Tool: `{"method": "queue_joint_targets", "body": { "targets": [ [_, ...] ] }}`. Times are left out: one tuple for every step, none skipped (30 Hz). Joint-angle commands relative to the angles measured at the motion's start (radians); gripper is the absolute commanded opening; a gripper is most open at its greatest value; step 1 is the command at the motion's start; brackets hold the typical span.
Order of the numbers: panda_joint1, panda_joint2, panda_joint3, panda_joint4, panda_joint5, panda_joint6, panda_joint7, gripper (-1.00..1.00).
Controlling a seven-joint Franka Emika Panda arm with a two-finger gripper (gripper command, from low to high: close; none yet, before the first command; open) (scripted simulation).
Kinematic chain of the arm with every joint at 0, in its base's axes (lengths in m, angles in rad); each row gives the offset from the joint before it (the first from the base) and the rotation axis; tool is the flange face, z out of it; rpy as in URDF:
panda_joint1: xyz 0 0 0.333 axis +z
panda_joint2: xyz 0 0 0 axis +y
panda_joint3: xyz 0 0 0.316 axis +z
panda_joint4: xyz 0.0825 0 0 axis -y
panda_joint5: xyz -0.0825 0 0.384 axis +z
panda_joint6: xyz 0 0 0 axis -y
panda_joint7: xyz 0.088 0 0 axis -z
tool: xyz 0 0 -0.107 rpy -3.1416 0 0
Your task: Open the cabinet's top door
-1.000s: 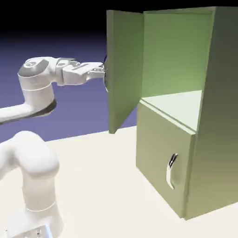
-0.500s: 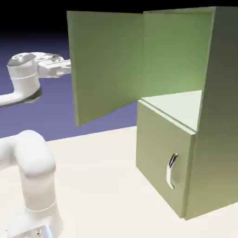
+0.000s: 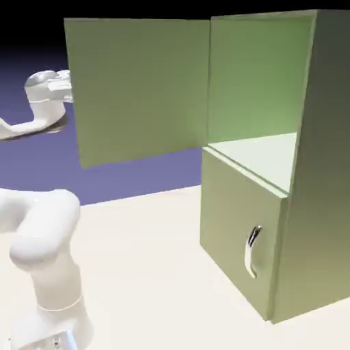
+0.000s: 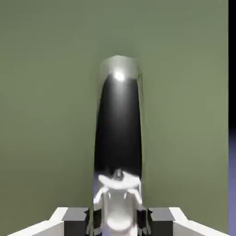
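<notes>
Hand view: pincer (image 4: 119,222) faces the door (image 4: 184,115), seemingly closed on its handle (image 4: 119,124).

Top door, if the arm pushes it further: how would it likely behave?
The top door looks like a flat, stiff panel, so it would probably move as one piece rather than flex. Joined to the cabinet along one upright edge, it should swing rather than slide or tip. Its curved handle looks smooth and shiny, so fingertips might slip along it.
</notes>
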Motion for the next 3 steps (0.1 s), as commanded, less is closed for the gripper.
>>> {"method": "queue_joint_targets", "body": {
  "targets": [
    [-0.034,-0.001,0.015,0.036,0.005,-0.027,-0.008,-1.0],
    [-0.056,-0.001,0.024,0.06,0.008,-0.044,-0.013,-1.0],
    [-0.056,-0.001,0.024,0.06,0.008,-0.044,-0.013,1.0]
  ]
}}
